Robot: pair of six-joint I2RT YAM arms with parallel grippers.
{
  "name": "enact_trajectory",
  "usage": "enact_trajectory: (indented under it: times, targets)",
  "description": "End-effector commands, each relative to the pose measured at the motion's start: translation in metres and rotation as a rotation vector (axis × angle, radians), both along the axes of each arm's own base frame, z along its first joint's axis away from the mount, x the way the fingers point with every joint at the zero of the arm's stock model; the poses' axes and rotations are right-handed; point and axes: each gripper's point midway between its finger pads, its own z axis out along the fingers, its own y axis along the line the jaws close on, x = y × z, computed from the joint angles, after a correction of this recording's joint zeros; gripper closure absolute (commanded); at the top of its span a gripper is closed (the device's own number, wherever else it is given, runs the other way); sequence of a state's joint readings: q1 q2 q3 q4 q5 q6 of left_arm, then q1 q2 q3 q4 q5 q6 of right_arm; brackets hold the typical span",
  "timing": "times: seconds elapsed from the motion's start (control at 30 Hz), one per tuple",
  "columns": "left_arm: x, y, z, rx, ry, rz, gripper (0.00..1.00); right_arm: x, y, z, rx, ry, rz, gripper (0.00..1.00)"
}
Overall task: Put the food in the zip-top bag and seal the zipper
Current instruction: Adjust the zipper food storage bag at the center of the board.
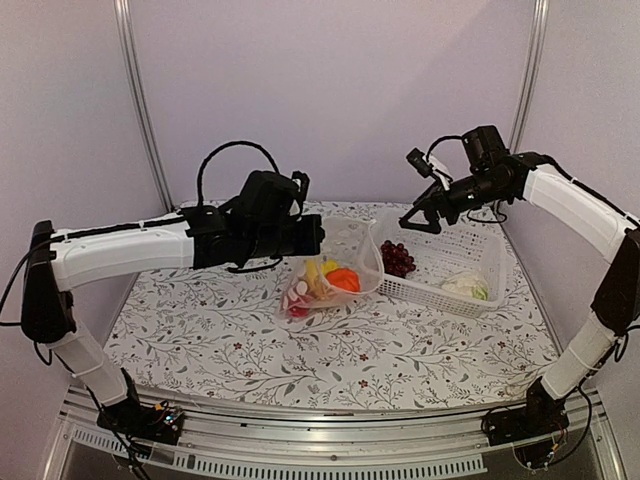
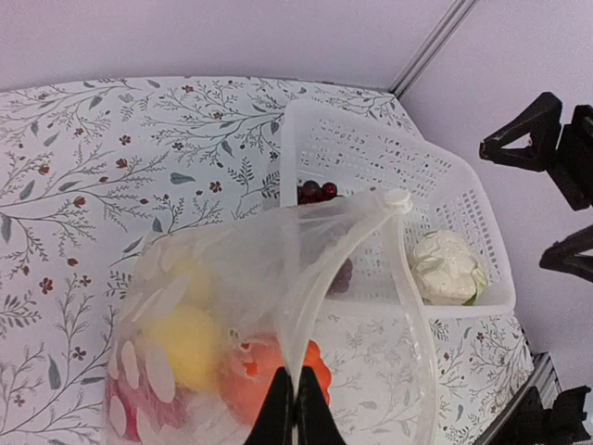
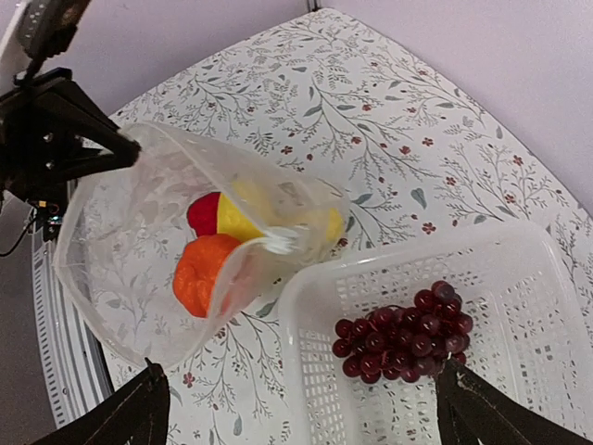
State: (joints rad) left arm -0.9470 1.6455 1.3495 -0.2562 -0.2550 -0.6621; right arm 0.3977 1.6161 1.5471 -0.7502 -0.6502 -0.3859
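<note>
On the flowered table (image 1: 250, 350), nearest the arm bases, the zip-top bag (image 1: 355, 245) is held with its mouth lifted and open toward the white basket (image 1: 440, 298), its lower end resting on the table. The bag's upper edge is pinched by the left gripper (image 2: 295, 413), whose fingers are pressed together on the film. Inside the bag, the orange fruit (image 3: 196, 273), the red pepper (image 3: 204, 213) and what look like 2 yellow pieces (image 3: 243, 221) are seen, so 4 of the 6 foods are judged to be loaded. The zipper (image 2: 380, 215) is seen running up from the left fingers to its white slider, unsealed. Just beyond, touching the bag's mouth, the basket is found holding the dark red grape bunch (image 1: 397, 257) in its left end and the pale cabbage (image 1: 465, 285) toward its right. Farthest back, the right gripper (image 1: 422, 222) is hung above the basket with its fingers spread wide and nothing between them. 2 foods are left to be moved, and the sealing is not yet begun.
</note>
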Motion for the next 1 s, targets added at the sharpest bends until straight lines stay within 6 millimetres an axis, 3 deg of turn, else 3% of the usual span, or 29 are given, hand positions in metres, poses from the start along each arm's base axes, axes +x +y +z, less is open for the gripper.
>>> enact_trajectory:
  times: [0.0,0.1,0.13,0.17,0.23,0.33,0.43,0.63,0.73,0.83,0.9,0.97]
  targets:
    - [0.006,0.036,0.024,-0.011,-0.075,0.094,1.0,0.032,-0.065,-0.026,-0.133,-0.017,-0.178,0.03]
    - [-0.029,0.014,0.095,-0.072,-0.275,0.0,1.0,0.044,-0.094,-0.053,-0.249,-0.016,-0.25,0.11]
    - [-0.032,0.017,0.1,-0.028,-0.323,0.038,1.0,0.045,-0.099,-0.061,-0.275,-0.01,-0.259,0.12]
    - [-0.028,0.024,0.091,0.025,-0.316,0.074,1.0,0.045,-0.105,-0.068,-0.303,-0.007,-0.264,0.13]
    - [-0.001,0.045,0.053,0.112,-0.194,0.147,1.0,0.043,-0.112,-0.08,-0.337,0.018,-0.268,0.15]
    - [0.005,0.04,0.018,0.142,-0.1,0.1,1.0,0.036,-0.119,-0.095,-0.394,0.057,-0.259,0.17]
    - [-0.002,0.027,0.012,0.12,-0.103,0.034,1.0,0.026,-0.13,-0.105,-0.463,0.09,-0.253,0.16]
    - [-0.001,0.019,0.0,0.149,-0.075,0.011,1.0,0.016,-0.155,-0.127,-0.609,0.106,-0.27,0.04]
    - [0.0,0.013,-0.008,0.161,-0.053,-0.009,1.0,0.009,-0.137,-0.116,-0.508,0.116,-0.229,0.04]
    - [-0.001,0.008,-0.014,0.165,-0.035,-0.027,1.0,-0.002,-0.11,-0.087,-0.345,0.111,-0.158,0.04]
    - [0.0,0.004,-0.016,0.166,-0.027,-0.036,1.0,-0.002,-0.11,-0.084,-0.354,0.113,-0.17,0.04]
    - [0.0,0.002,-0.016,0.165,-0.028,-0.042,1.0,0.003,-0.123,-0.095,-0.436,0.116,-0.213,0.05]
